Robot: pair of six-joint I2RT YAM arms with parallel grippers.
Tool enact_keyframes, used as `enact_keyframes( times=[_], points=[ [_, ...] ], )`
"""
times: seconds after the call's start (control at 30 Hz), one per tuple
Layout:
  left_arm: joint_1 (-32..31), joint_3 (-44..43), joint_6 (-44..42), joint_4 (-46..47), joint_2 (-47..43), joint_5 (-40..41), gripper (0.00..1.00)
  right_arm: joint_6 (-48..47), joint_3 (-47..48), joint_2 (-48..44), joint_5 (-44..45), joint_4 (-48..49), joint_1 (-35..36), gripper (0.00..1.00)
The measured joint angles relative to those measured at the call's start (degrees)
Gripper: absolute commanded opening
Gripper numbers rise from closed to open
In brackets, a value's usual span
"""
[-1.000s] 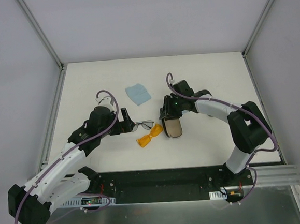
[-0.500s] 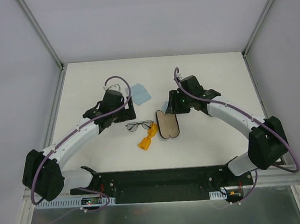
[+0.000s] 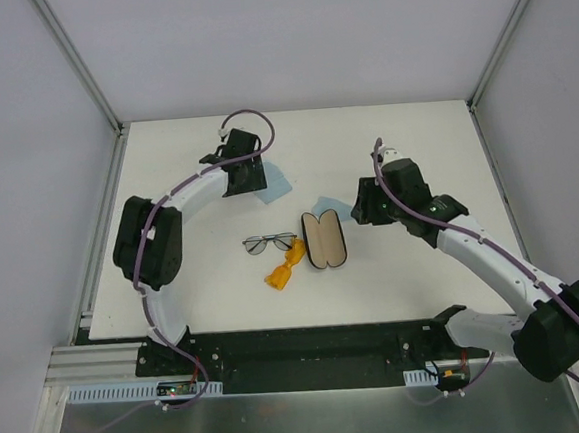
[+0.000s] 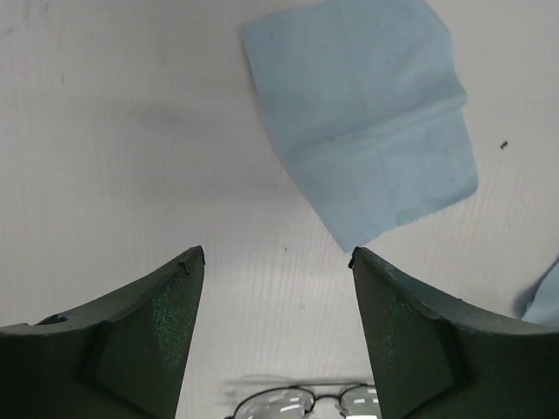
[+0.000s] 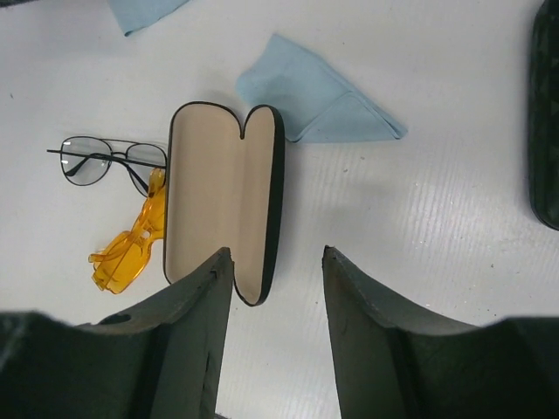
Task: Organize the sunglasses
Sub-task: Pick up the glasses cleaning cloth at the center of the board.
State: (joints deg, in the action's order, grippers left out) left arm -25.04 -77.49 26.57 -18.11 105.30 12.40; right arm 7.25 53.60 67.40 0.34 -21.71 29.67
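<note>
A: Change?
B: Left arm reached farther out, right arm shifted right; black oval case (image 3: 322,240) lies open mid-frame. Both left gripper (image 4: 276,254) and right gripper (image 5: 278,252) apart, empty.
A: Implication?
B: Thin wire-framed sunglasses (image 3: 270,243) and translucent orange sunglasses (image 3: 288,268), just left of case, await stowing.

The wire glasses (image 3: 270,243), orange glasses (image 3: 286,269) and open case (image 3: 323,240) crowd together mid-table. The orange pair touches the wire pair and lies just beside the case, leaving hardly any gap, while bare table (image 3: 214,283) lies to their left. Behind them a cloth (image 4: 367,131) lies just beyond the left gripper (image 4: 275,253), whose parted jaws frame bare surface. A second cloth (image 5: 319,100) lies against the case's far end, and another case (image 5: 546,122) sits further right.
</note>
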Motion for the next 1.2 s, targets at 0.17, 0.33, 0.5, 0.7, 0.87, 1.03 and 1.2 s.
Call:
enact_keyframes(
  times=[0.17,0.33,0.5,0.7,0.87,1.03,1.2],
  points=[
    [1.81,-6.58,-0.61,-0.92,7.34,-0.02,0.61,-0.04,-3.72,-2.49,0.48,1.70,-0.46,0.47],
    [2.82,-11.85,-0.81,-1.38,13.11,-0.42,0.57,-0.02,-5.53,-2.49,0.35,3.45,-0.63,0.47],
    [2.99,-14.58,-0.92,-1.95,16.94,-1.29,0.42,0.04,-5.70,-1.38,-0.13,5.07,-0.72,0.45],
    [2.99,-17.86,-2.03,-1.92,20.11,-3.02,0.00,0.26,-6.73,0.17,-1.64,6.93,-0.72,0.45],
    [2.99,-15.72,-2.86,-1.31,18.88,-5.11,0.00,0.20,-7.48,1.64,-3.85,7.28,-0.72,0.45],
    [2.71,-5.75,-3.74,-1.88,11.34,-8.04,0.00,-0.04,-6.16,4.46,-5.99,7.63,-0.24,0.45],
    [1.62,0.79,-5.90,-2.38,1.75,-9.90,0.00,-0.02,-3.43,5.53,-6.86,7.80,0.98,0.45]
  ],
)
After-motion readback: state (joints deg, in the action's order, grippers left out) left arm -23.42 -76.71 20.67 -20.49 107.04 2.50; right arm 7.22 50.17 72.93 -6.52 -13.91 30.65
